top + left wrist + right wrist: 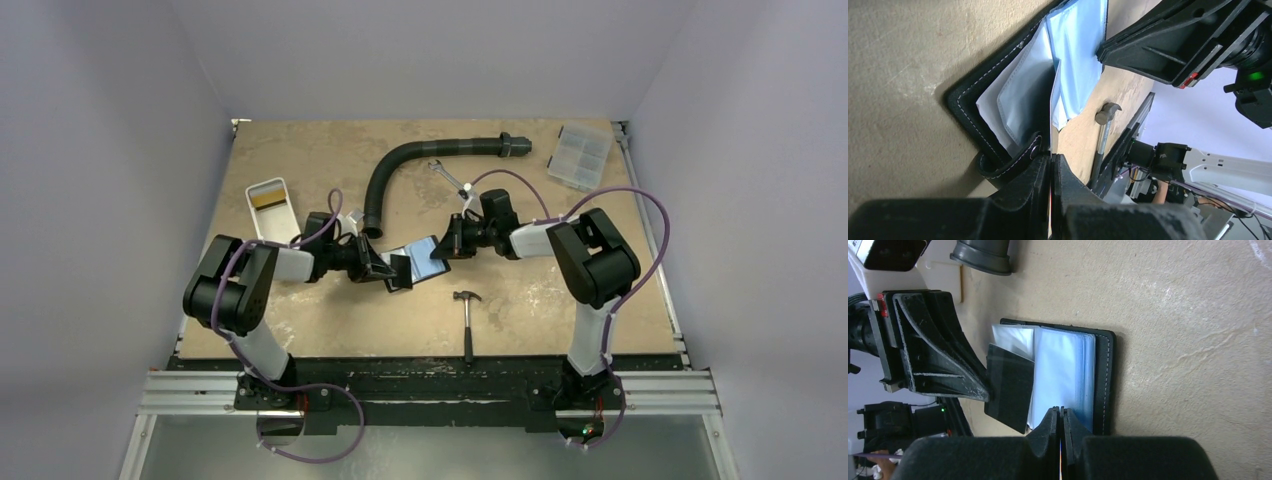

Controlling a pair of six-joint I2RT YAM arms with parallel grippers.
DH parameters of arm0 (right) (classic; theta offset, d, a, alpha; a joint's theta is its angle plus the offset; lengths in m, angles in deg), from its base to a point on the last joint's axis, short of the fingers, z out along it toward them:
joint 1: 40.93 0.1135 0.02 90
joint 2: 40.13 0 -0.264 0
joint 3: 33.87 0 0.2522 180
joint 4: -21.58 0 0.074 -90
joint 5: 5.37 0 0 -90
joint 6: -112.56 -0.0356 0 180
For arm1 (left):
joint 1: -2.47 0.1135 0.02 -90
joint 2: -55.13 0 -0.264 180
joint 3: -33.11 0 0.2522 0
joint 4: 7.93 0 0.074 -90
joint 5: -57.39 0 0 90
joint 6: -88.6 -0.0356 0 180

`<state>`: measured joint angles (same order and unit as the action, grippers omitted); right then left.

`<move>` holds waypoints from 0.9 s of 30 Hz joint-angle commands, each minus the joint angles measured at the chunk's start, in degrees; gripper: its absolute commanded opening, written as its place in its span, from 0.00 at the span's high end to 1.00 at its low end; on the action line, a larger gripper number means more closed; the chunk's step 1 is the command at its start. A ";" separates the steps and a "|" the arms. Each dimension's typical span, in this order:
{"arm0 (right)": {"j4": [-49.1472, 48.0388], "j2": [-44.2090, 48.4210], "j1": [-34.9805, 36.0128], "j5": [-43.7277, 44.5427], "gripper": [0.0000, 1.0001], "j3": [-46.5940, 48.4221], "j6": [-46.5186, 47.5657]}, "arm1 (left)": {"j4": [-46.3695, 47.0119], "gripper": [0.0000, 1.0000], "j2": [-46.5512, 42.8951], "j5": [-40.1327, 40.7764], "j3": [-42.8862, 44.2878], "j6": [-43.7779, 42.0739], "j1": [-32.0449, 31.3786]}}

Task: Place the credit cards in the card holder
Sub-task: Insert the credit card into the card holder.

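Note:
The card holder lies open mid-table between both arms, with its black stitched cover down and its pale glossy pockets fanned upward. My left gripper is shut on a black credit card. The card pokes out over the holder's left half and shows edge-on in the left wrist view. The holder's snap strap curls beside the left fingers. My right gripper is shut at the edge of the pocket stack, pinching a thin pocket leaf.
A hammer lies near the front edge. A black ribbed hose curves behind the holder, with a wrench beside it. A white tray sits at the left. A clear compartment box is at the back right.

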<state>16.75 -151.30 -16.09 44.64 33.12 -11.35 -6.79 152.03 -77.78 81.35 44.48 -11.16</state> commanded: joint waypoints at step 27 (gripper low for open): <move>1.91 -2.12 0.03 2.24 1.00 2.40 2.27 | 24.69 1.00 7.55 -4.74 -2.42 14.50 -0.05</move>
<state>18.02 -152.35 -16.13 44.86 34.43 -10.83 10.98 158.76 -81.32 79.76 56.16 -11.16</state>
